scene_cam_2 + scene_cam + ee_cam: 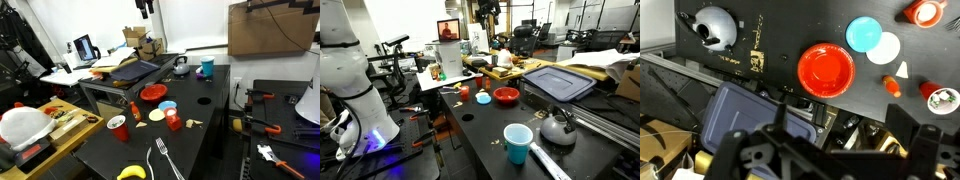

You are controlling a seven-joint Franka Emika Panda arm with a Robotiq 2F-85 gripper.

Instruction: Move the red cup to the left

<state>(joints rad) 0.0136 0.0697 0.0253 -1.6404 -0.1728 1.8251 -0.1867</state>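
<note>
The red cup (173, 121) is a small dark-red cylinder standing upright on the black table, past the round blue and white plates (483, 98) from the red bowl. It also shows in an exterior view and at the top right of the wrist view (923, 12). My gripper (845, 140) hangs high above the table, over the back of it near the cluttered bench. Its dark fingers are spread apart with nothing between them. In both exterior views it shows only at the top edge (487, 10) (147, 6), far from the cup.
On the black table (190, 145) are a wide red bowl (826, 70), a steel kettle (710, 25), a light-blue cup (207, 68), blue (864, 33) and white (883, 48) plates, an orange bottle (135, 110), another red cup with a white inside (117, 128), a fork (160, 155) and a banana (130, 172).
</note>
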